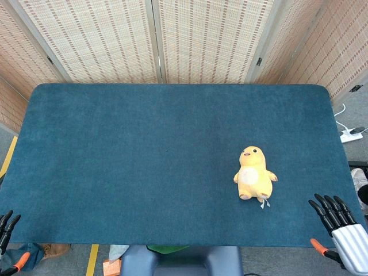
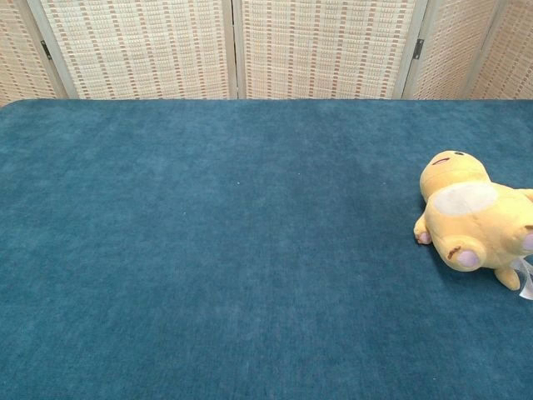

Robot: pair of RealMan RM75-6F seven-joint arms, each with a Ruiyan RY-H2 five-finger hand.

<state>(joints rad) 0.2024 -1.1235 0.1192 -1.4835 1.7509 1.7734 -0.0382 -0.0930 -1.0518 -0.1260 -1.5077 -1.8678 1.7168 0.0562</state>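
Here a yellow plush toy (image 1: 254, 173) lies on its back on the blue-covered bench (image 1: 144, 161), in the right half and nearer the front edge than the back. Its head points toward the back edge and its feet toward the front; a pale patch covers its belly and a small white tag trails from its lower end. In the chest view the same toy (image 2: 473, 218) sits close to the right side of the frame, with pink pads showing on its feet.

The right hand (image 1: 340, 229) hangs just off the front right corner of the bench, its dark fingers (image 1: 326, 210) spread apart and pointing up over the front edge, holding nothing. It is near the toy but clearly apart from it. The left hand (image 1: 7, 236) shows only partly at the front left corner, well apart from the toy; a few dark fingertips are visible with nothing between them, and whether it is spread or curled cannot be told.

Behind the back edge stand woven folding screens (image 1: 201, 40). A white power strip (image 1: 351, 135) lies on the floor beyond the right edge.
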